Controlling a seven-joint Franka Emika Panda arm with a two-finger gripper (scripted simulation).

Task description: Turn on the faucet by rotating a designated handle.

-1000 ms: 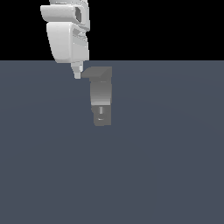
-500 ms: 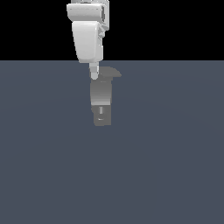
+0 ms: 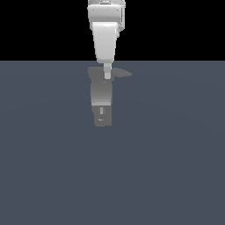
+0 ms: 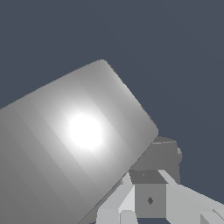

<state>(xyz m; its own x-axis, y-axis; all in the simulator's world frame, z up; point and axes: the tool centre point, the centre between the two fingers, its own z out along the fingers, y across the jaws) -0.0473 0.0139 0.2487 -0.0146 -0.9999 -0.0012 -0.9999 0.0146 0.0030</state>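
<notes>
The faucet [image 3: 102, 99] is a small grey upright column in the middle of the exterior view, with a darker boxy base carrying a pale slot. Its handle [image 3: 123, 74] is a thin flat lever pointing from the top toward the exterior view's right. My white gripper [image 3: 107, 75] comes straight down from above, and its narrow shut tip rests at the faucet's top, against the root of the handle. In the wrist view a broad glossy grey faucet surface [image 4: 78, 140] fills the lower left of the picture, close to the gripper [image 4: 150, 200]. Nothing is held.
A flat dark blue-grey floor [image 3: 176, 167] spreads around the faucet, under a black background. No other objects show.
The arm has travelled toward the exterior view's right, from beside the faucet's top to over it. The handle now sticks out farther on the right side than before.
</notes>
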